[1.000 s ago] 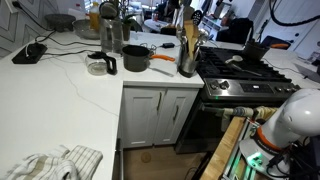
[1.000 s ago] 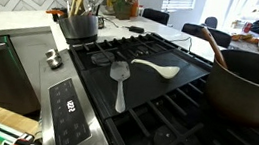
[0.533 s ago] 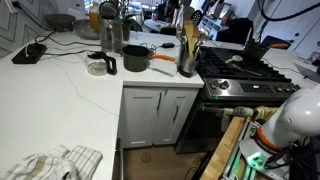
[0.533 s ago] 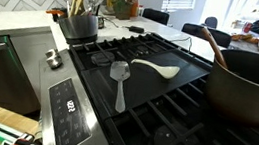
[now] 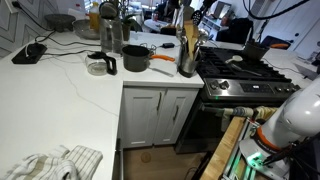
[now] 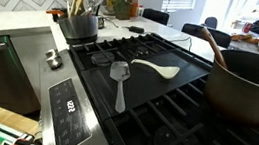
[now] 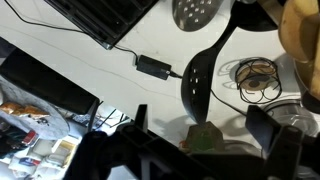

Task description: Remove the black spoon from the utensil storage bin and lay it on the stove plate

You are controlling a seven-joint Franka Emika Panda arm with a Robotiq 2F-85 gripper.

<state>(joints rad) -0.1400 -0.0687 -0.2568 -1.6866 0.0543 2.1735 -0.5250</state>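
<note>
White, rounded, glossy arm link [image 5: 293, 117]; black gripper [image 7: 205, 122] with blocky matte fingers [image 7: 281, 150], dark in wrist view.

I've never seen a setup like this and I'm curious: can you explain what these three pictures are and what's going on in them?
This is a robot arm working in a kitchen. Two pictures come from fixed cameras in the room. The third comes from a camera on the arm's wrist, looking past its gripper: the two dark fingers at the bottom look spread open and hold nothing. Beyond them is a black spoon. In an exterior view, the utensil storage bin, full of wooden tools, stands beside the stove plate. On the stove lie a white spoon and a grey spatula, near a big pot.
</note>
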